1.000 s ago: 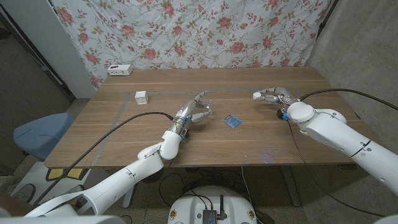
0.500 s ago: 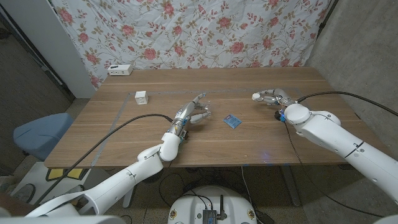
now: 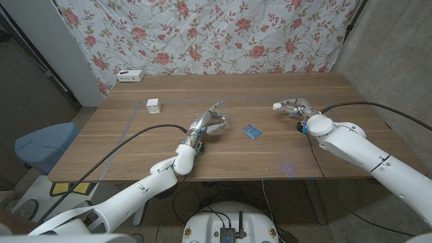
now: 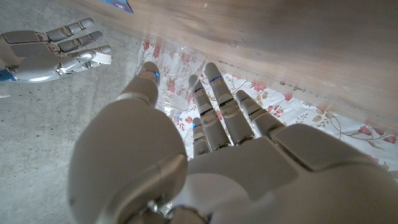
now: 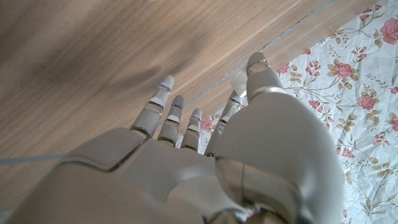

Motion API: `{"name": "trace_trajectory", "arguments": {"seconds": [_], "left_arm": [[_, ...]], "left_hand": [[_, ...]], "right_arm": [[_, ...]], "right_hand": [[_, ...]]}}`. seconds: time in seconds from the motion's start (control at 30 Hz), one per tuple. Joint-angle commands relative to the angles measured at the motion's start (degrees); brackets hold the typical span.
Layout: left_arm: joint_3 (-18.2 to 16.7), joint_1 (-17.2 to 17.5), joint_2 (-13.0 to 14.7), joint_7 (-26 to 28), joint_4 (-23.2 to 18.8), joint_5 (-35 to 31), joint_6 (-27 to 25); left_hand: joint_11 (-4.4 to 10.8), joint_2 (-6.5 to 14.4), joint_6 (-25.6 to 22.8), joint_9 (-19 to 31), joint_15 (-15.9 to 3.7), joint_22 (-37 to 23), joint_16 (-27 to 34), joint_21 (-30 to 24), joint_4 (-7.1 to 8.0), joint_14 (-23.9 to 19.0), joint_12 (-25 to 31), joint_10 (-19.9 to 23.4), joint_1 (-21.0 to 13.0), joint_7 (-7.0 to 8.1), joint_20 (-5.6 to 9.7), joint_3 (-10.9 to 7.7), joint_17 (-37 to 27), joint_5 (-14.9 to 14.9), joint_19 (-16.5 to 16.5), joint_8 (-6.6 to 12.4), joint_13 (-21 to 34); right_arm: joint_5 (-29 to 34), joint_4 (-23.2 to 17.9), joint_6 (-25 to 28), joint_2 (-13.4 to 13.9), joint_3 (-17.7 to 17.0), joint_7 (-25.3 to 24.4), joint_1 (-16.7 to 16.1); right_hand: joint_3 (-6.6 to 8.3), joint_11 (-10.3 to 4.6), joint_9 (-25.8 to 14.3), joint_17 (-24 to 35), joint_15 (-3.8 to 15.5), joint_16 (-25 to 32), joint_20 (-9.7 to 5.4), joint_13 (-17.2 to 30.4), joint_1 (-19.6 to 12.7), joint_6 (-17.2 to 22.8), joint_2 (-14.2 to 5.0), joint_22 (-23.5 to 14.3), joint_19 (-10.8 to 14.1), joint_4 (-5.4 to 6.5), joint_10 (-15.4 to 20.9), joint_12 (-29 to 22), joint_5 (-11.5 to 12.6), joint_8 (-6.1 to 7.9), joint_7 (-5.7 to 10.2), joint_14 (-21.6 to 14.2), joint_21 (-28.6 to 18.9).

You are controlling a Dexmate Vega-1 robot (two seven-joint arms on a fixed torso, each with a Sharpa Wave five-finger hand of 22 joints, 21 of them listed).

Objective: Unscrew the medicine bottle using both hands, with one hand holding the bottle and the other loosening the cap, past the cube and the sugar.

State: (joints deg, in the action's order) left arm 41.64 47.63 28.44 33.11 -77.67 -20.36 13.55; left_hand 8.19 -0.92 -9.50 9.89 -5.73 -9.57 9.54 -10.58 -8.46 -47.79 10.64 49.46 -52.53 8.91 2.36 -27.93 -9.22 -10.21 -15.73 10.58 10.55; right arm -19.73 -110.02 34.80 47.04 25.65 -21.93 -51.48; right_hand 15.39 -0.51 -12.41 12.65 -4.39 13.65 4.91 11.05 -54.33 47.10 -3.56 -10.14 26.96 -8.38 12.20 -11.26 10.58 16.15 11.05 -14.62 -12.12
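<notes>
My left hand (image 3: 208,121) is mid-table, fingers and thumb curled around a clear medicine bottle (image 3: 221,122). In the left wrist view the see-through bottle (image 4: 177,102) sits between the thumb and fingers of that hand (image 4: 186,162); its cap is off. My right hand (image 3: 291,106) hovers at the right, fingers pointing toward the bottle, holding the white cap between thumb and finger; it also appears in the left wrist view (image 4: 53,53) and in its own wrist view (image 5: 205,155). A small white cube (image 3: 153,105) sits to the left. A blue sugar packet (image 3: 252,131) lies between the hands.
A white box (image 3: 130,75) stands at the table's far left edge. A tape line (image 3: 135,121) marks a rectangle on the wooden table (image 3: 270,152). A floral cloth (image 3: 223,34) hangs behind. A blue chair (image 3: 40,145) is off the table's left side.
The right arm has drifted slightly leftward, bringing its hand a touch nearer the bottle. The left hand stays around the bottle, barely shifted.
</notes>
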Motion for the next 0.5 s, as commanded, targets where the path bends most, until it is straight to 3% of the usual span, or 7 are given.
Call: {"name": "trace_trajectory", "arguments": {"seconds": [0.03,0.5], "left_arm": [[0.37,-0.20,0.09,0.13,0.88,0.08,0.29],[0.45,-0.06,0.65,-0.46,0.64,0.30,-0.18]], "left_hand": [[2.78,0.64,-0.40,0.07,-6.88,-0.08,0.33,-0.19,0.36,0.08,0.27,2.42,-0.16,0.29,3.03,-0.26,-0.10,-0.30,-0.19,0.05,0.15],[2.86,0.12,-0.39,0.07,-6.83,-0.09,0.11,-0.19,0.23,0.77,0.07,1.51,0.20,0.62,2.96,-0.11,-0.01,-0.36,-0.19,-0.03,0.12]], "right_arm": [[0.82,1.32,-0.71,-0.83,0.94,-0.10,0.30],[1.44,3.22,-1.48,-2.42,1.59,-0.77,0.57]], "right_hand": [[-0.33,-0.22,-0.24,0.20,0.27,0.19,-0.16,0.19,0.32,1.42,-0.27,-0.10,0.42,0.02,0.23,-0.25,0.17,0.39,-0.64,-0.18,-0.09],[-0.42,-0.29,-0.24,0.24,0.46,0.22,-0.30,0.20,0.58,1.75,-0.31,-0.09,0.43,0.02,0.35,-0.25,0.18,0.46,-0.65,-0.24,-0.02]]}}
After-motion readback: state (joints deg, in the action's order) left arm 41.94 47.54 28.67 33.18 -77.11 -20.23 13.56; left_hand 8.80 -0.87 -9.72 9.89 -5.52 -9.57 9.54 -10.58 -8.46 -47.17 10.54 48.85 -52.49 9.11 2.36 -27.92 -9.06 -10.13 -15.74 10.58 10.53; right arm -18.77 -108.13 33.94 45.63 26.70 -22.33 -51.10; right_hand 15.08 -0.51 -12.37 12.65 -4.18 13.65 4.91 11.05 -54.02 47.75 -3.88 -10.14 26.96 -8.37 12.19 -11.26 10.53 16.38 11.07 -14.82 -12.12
